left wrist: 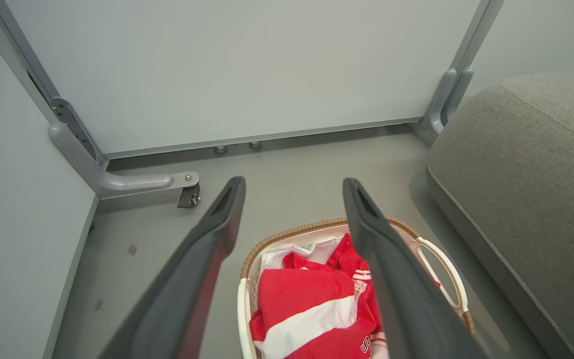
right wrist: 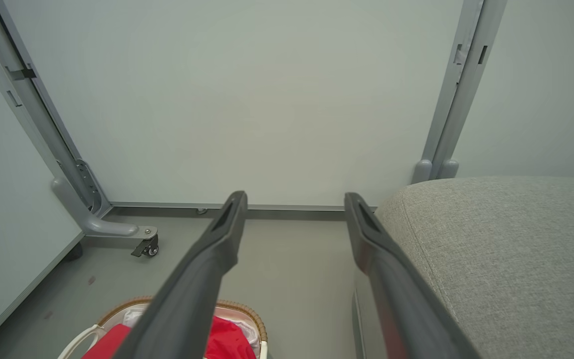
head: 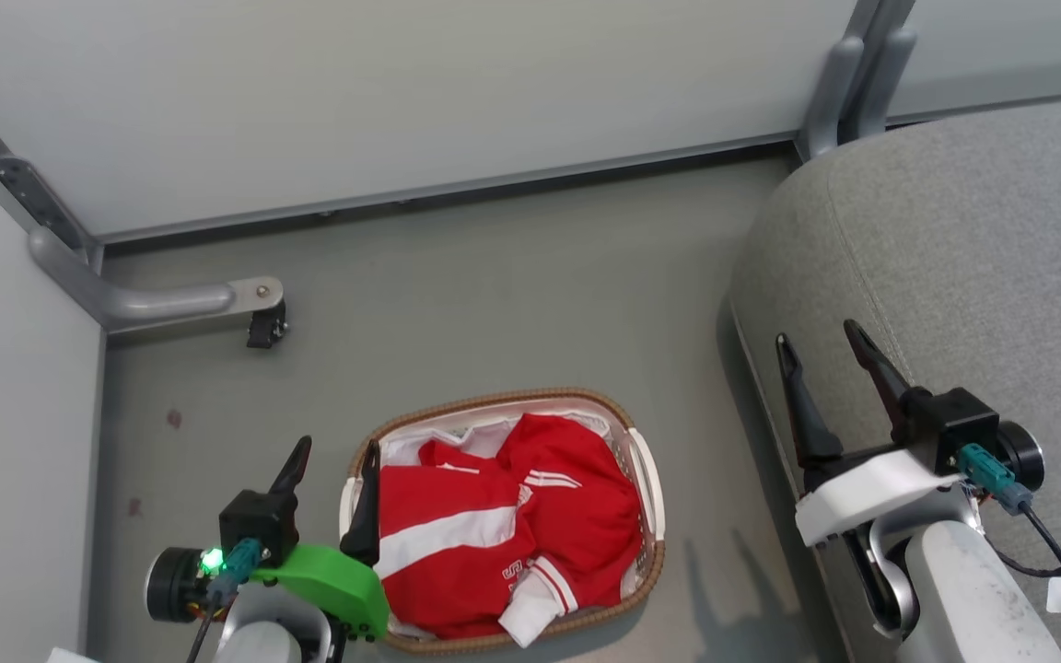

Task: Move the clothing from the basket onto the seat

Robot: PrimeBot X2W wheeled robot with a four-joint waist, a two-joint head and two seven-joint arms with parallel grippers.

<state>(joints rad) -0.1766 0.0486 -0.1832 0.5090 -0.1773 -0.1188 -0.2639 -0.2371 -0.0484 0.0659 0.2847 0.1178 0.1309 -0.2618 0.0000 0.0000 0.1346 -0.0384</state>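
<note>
Red clothing (head: 503, 534) all lies in the basket (head: 494, 401), none yet on the seat (head: 973, 239) at right; left end effector (head: 337, 445) and right end effector (head: 816, 331) hang spread, empty.

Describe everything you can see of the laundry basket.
The basket is an oval of white perforated plastic with a brown woven rim and looped side handles. It stands upright on the grey floor, left of the seat in the head view and apart from it. Red clothing fills it over a white liner.

The left pincer (head: 337, 445) and right pincer (head: 816, 331) stand wide open, empty.
</note>
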